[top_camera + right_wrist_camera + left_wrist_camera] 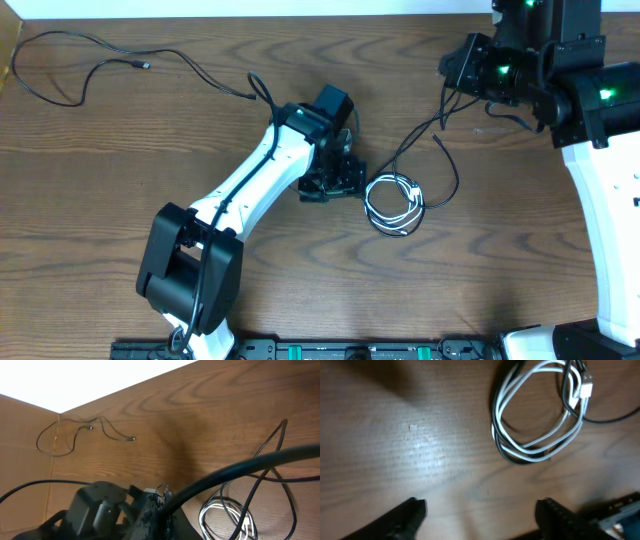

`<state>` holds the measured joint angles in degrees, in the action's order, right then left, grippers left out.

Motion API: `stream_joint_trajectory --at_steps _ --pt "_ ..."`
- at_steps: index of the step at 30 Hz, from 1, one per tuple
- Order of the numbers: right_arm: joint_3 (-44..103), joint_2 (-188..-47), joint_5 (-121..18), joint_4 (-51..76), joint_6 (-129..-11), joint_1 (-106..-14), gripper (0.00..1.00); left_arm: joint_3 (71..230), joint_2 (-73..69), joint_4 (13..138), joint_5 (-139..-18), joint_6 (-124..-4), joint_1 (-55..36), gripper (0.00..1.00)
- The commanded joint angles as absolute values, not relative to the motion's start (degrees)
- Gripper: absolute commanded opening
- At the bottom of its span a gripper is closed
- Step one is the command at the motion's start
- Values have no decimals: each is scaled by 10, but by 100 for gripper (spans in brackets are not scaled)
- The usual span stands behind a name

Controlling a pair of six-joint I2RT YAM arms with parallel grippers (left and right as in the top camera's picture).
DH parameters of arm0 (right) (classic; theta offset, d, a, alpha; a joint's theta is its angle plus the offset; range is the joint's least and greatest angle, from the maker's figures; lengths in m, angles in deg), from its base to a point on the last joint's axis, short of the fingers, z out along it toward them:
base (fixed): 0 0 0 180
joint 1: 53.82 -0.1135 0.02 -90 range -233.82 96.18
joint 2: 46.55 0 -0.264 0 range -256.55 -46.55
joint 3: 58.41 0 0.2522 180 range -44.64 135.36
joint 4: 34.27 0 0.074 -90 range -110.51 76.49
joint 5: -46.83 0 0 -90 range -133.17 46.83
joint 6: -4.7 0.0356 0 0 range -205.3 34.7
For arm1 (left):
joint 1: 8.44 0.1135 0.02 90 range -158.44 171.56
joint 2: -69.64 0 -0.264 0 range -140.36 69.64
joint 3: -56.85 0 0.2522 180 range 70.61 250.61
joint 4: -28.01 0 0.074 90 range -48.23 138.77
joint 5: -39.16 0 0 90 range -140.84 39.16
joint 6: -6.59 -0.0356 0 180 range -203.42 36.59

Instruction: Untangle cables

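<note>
Wood-grain table (100, 180) bearing the cables in two groups. A white cable (395, 205) is coiled near the centre, and a black cable (418, 135) is threaded through it and led up toward the right gripper (458, 68). A second black cable (140, 65) lies well apart at the far left. The left gripper (480, 510) is poised just beside the coil, jaws spread, nothing between them. Should white and black strands be pinched together, the knot may be dragged rather than parted. The right jaws are pressed together; the black strand is caught there.
</note>
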<state>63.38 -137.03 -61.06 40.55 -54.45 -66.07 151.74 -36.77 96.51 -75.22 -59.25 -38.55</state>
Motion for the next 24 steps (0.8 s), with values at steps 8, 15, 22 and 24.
stream_joint_trajectory --at_steps 8,15,22,24 --pt "635 -1372 -617 407 -556 -667 1 1460 -376 879 -741 -511 -390 65" --pt "635 -1373 -618 413 -556 -668 1 1460 -377 849 -741 -503 -408 66" --pt "637 -1354 -620 400 -614 -708 1 1461 -376 849 -791 -503 -413 98" --pt "638 -1337 -620 383 -614 -714 1 1461 -375 846 -828 -517 -409 98"
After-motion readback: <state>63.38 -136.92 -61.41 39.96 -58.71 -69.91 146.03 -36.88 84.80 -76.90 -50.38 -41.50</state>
